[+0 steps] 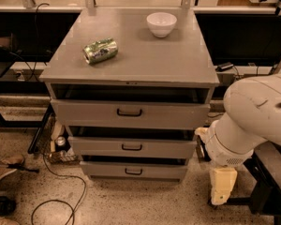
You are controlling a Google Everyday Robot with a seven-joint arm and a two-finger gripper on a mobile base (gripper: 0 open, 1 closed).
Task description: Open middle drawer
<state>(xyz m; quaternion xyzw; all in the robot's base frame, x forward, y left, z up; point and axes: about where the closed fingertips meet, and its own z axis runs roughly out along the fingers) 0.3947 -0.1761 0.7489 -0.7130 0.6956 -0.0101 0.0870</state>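
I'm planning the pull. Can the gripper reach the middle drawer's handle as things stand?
Probably yes: the gripper hangs low, right of the cabinet, pointing down, and nothing visible blocks the middle drawer's black handle.

Robot in a lab workshop.
Left of the low-hanging gripper (222, 187): a grey metal drawer cabinet (145, 55), loose cables (83, 191) on speckled floor (140, 205); dark workbenches (234, 8) line the wall beyond.

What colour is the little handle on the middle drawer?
The middle drawer has a black handle, clear in the camera view. The gripper hangs beside the cabinet.
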